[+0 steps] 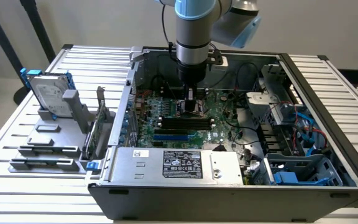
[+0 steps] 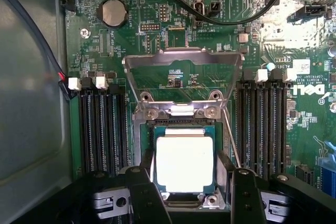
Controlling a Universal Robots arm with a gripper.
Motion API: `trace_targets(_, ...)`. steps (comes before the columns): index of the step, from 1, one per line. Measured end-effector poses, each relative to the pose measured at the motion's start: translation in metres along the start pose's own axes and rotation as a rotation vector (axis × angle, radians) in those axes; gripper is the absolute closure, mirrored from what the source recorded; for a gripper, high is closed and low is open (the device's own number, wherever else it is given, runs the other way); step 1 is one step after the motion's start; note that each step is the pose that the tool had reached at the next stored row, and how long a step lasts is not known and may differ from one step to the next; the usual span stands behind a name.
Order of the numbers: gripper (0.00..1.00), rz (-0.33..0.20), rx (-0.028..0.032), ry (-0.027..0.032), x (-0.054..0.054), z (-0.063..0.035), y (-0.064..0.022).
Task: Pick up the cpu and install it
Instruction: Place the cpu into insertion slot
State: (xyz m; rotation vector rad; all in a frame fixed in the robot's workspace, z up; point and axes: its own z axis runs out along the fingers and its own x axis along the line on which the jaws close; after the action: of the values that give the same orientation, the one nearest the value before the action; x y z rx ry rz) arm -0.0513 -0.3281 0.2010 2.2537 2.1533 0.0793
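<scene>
The cpu (image 2: 184, 153), a small square chip with a shiny silver top, lies flat in the motherboard socket (image 2: 224, 153) inside the computer case (image 1: 229, 196). My gripper (image 2: 190, 172) hangs right over it, with one black finger (image 2: 140, 190) on each side of the chip. The jaws stand apart. One finger is close against the chip's edge, and the other finger is close against the opposite edge. The socket's metal load plate (image 2: 184, 59) is swung up and open. In the exterior view, my gripper (image 1: 191, 101) reaches down to the board's middle and hides the cpu.
Black memory slots (image 2: 102, 129) flank the socket on both sides. Cables (image 2: 231, 14) loop across the board beyond the load plate. At the exterior view's left, a silver hard drive (image 1: 50, 95) in a blue frame stands on grey holder blocks (image 1: 45, 149). A power supply (image 1: 173, 163) sits at the case's front.
</scene>
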Motion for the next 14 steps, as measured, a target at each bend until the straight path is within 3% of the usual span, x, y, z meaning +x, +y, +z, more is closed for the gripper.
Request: trace_targets(14, 0.45, -0.005, -0.0005, -0.0143, 0.0033, 0.0034, -0.0002)
